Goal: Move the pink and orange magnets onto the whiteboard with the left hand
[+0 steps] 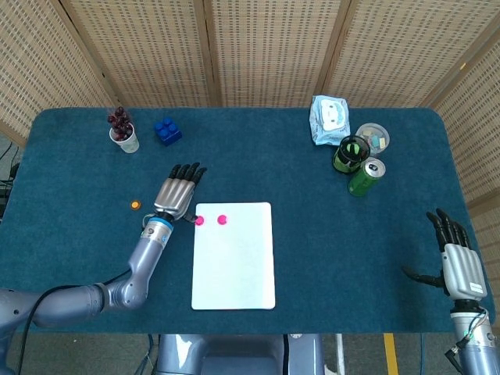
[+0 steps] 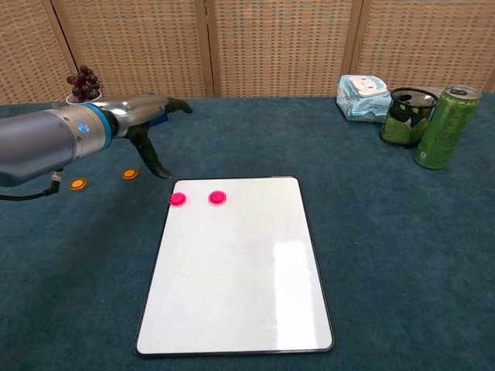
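Looks like a lab or demo test station, not a home. I'm at a table covered in dark teal felt cloth (image 1: 258,156), boxed in by woven rattan partition screens with wooden frames (image 1: 266,51) (no walls or furniture visible past them). Props are an odd mix laid out apart: small white paper cup of dark grapes (image 1: 122,130), blue plastic building brick (image 1: 167,130), pale blue pack of wet wipes (image 1: 328,119), green drink can (image 1: 365,176), black mesh cup (image 1: 350,154).

Two pink magnets (image 2: 178,199) (image 2: 217,198) sat on the whiteboard's (image 2: 240,270) upper left. Two orange magnets (image 2: 78,184) (image 2: 130,174) lay on the worktop (image 2: 387,232) at left, beneath the empty, spread left hand (image 2: 151,127).
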